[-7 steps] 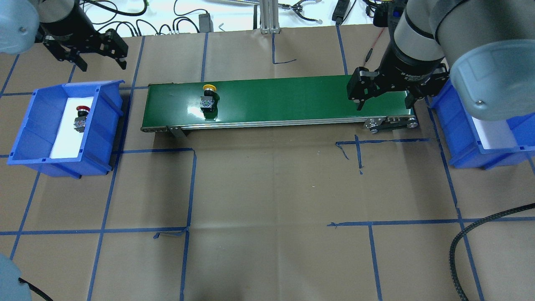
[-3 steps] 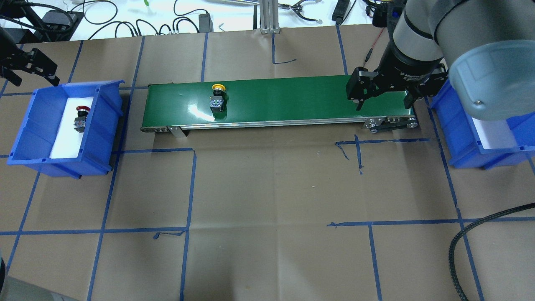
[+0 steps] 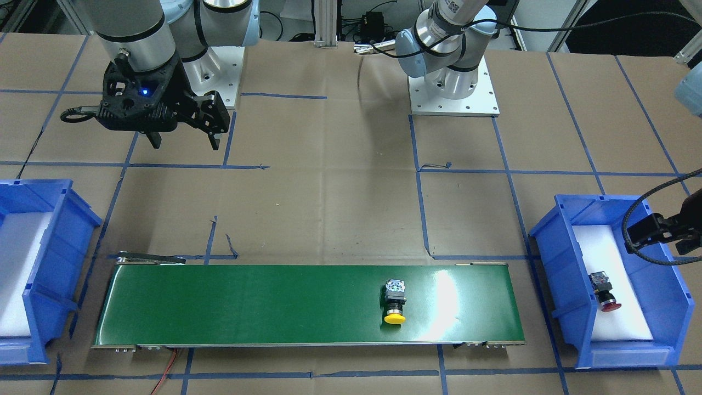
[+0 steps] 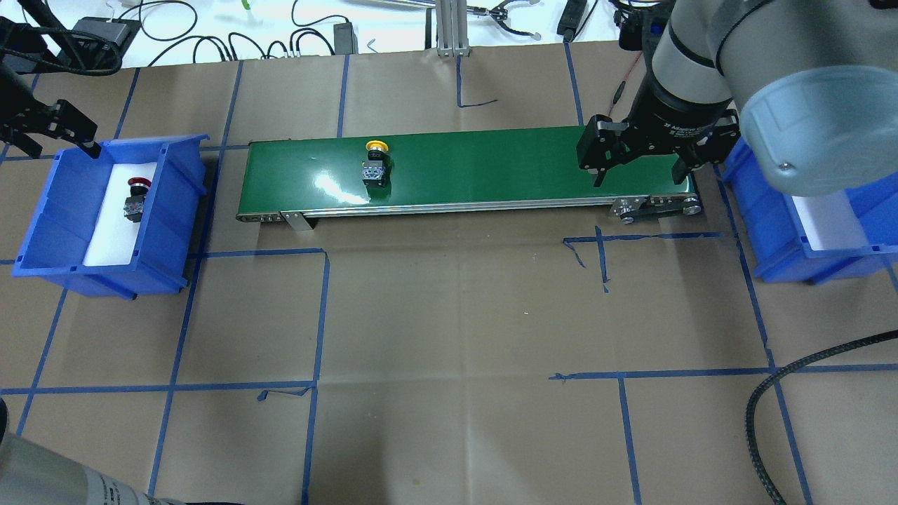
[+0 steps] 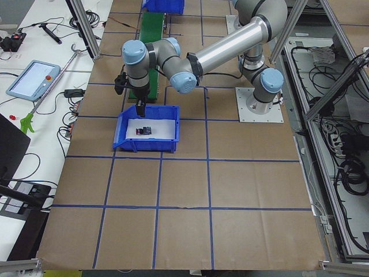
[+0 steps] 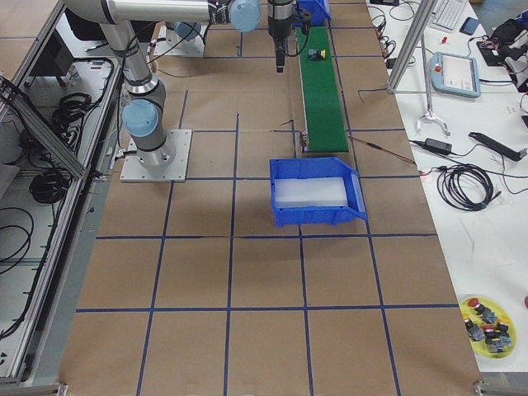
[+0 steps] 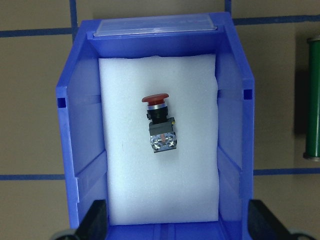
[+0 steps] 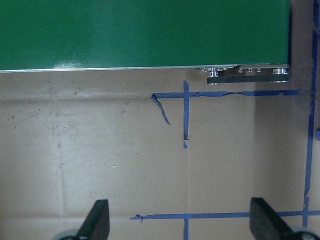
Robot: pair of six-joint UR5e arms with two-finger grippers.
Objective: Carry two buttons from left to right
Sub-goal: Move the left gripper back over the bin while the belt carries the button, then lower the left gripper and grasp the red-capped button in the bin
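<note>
The yellow-capped button (image 4: 375, 165) (image 3: 395, 305) lies on its side on the green conveyor belt (image 4: 491, 168), in its left part as seen from overhead. The red-capped button (image 4: 135, 198) (image 7: 160, 126) lies on white foam in the left blue bin (image 4: 42, 231). My left gripper (image 4: 52, 137) (image 7: 180, 225) hovers open over the bin's middle, above the red button, holding nothing. My right gripper (image 4: 640, 168) (image 8: 180, 222) hangs open and empty above the paper in front of the belt's right part.
A second blue bin (image 4: 779, 245) (image 3: 49, 258) with bare white foam stands just past the belt's right end. Brown paper with blue tape lines covers the table. A black braided cable (image 4: 772, 407) curls at the front right. Cables and tools lie beyond the far edge.
The yellow button has ridden the belt to the right. My left gripper swung left from between bin and belt to over the bin's middle. My right gripper barely moved.
</note>
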